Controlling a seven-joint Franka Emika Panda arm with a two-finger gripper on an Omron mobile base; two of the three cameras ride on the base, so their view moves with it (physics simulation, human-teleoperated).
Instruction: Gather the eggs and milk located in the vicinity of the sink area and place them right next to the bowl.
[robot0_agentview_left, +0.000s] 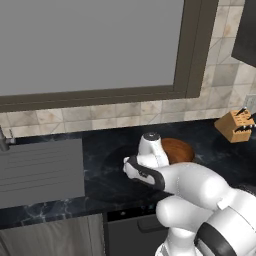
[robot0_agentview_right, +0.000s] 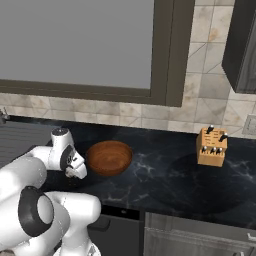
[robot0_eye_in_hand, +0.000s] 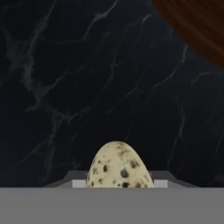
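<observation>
A cream egg with dark speckles sits between my gripper's fingers at the bottom of the hand view, and the gripper is shut on it, just above the black marble counter. The reddish-brown wooden bowl lies a little to the right of the hand. My gripper points down at the counter left of the bowl. The grey sink with its ribbed drainboard lies further left. The milk carton is out of view.
A wooden knife block stands on the counter at the right, near the tiled wall. A large window spans the wall above. The faucet rises at the sink's far edge.
</observation>
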